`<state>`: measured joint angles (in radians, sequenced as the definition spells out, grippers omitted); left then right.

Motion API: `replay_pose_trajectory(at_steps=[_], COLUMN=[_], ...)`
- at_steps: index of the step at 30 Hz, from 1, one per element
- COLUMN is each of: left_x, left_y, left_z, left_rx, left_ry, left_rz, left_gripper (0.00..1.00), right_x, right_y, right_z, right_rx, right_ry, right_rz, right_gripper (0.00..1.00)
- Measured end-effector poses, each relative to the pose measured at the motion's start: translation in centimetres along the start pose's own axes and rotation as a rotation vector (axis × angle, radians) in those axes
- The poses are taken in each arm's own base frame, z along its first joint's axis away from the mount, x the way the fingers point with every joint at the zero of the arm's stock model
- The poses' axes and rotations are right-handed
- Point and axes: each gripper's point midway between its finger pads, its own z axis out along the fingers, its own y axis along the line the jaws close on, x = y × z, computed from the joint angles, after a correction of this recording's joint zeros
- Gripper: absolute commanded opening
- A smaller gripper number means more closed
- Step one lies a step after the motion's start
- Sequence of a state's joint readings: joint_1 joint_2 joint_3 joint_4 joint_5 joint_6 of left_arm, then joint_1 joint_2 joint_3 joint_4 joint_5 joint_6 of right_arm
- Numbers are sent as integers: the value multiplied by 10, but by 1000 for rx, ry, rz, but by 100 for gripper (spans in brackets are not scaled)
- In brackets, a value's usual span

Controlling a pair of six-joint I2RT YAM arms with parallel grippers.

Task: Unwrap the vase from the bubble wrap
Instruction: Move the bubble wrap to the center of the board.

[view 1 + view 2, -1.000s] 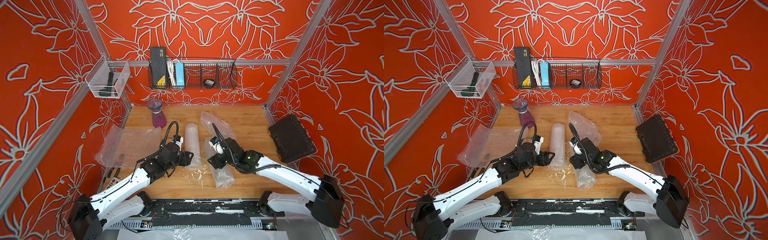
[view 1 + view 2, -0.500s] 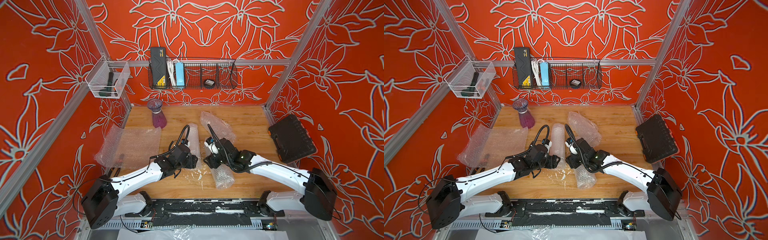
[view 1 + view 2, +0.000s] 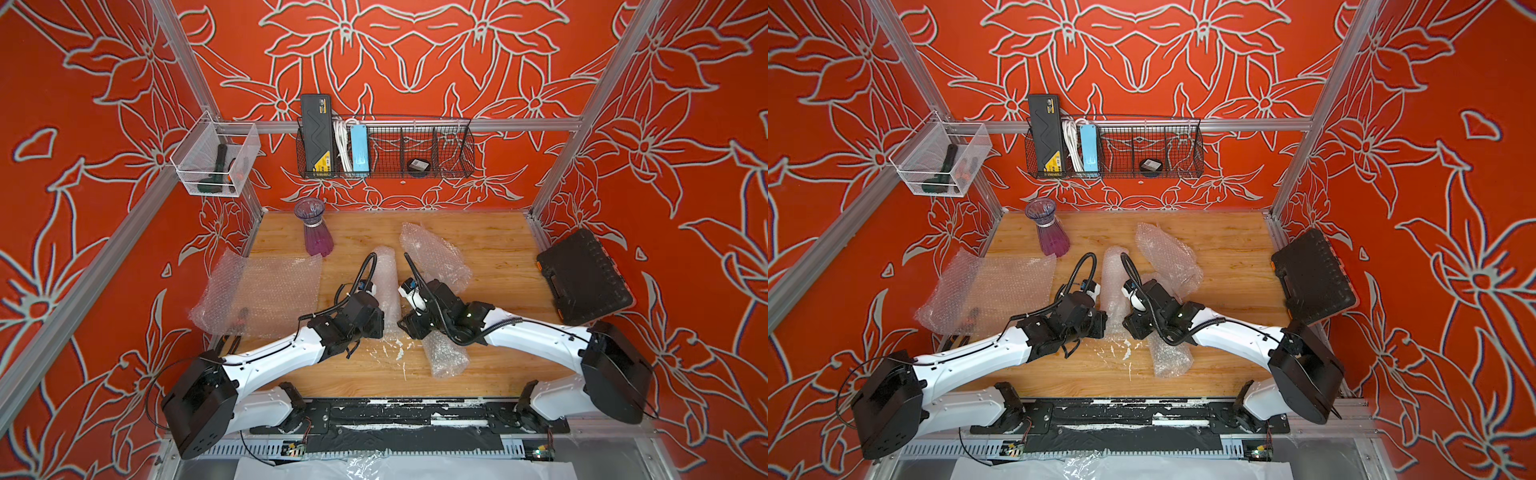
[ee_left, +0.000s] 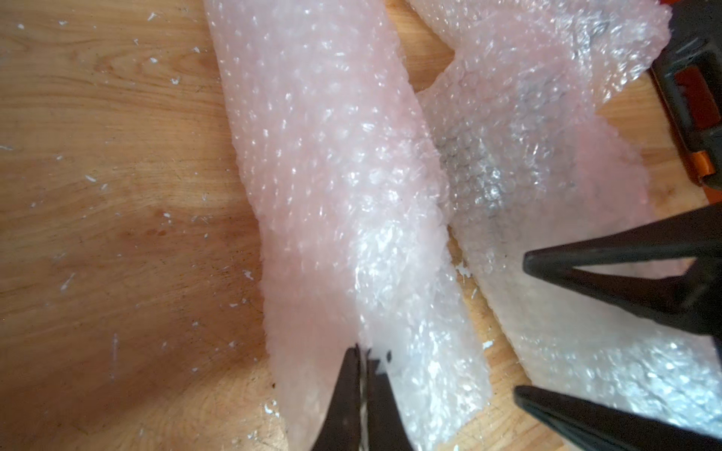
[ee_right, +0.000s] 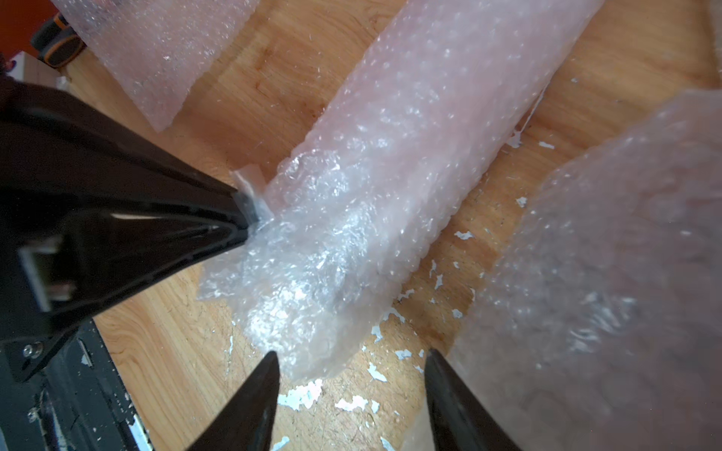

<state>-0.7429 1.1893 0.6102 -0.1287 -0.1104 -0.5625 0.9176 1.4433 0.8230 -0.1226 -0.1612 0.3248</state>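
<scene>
Left gripper (image 4: 363, 357): jaws pinched shut on a flap at the near end of the bubble wrap roll (image 4: 332, 175). Right gripper (image 5: 351, 371): jaws apart, holding nothing, just at that same end. Roll lies centre of the bench (image 3: 490, 249) between the two grippers, loose sheets (image 3: 432, 257) beside it.

Between tools: bubble wrap roll (image 3: 386, 274) fills the gap, left tool (image 4: 369, 353) clamped on its near end | Right tool (image 5: 351, 353): tips parted, bare bench (image 5: 394, 390) between them, roll end just ahead | Its outer side: loose bubble wrap (image 5: 605, 273) crowds close | Left tool's outer side: open bench.
</scene>
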Motion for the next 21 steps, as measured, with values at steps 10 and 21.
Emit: replay_pose_trajectory(at_steps=[10, 21], left_x=[-4, -14], left_y=[15, 54], left_z=[-7, -31], left_rx=[0, -24], left_ry=[-23, -96], left_rz=[-42, -145], left_gripper=[0, 0], right_x=[7, 1], right_y=[3, 7], right_z=[33, 25], right_rx=[-32, -41], right_ry=[47, 20], right_rz=[30, 27], right_gripper=[14, 0])
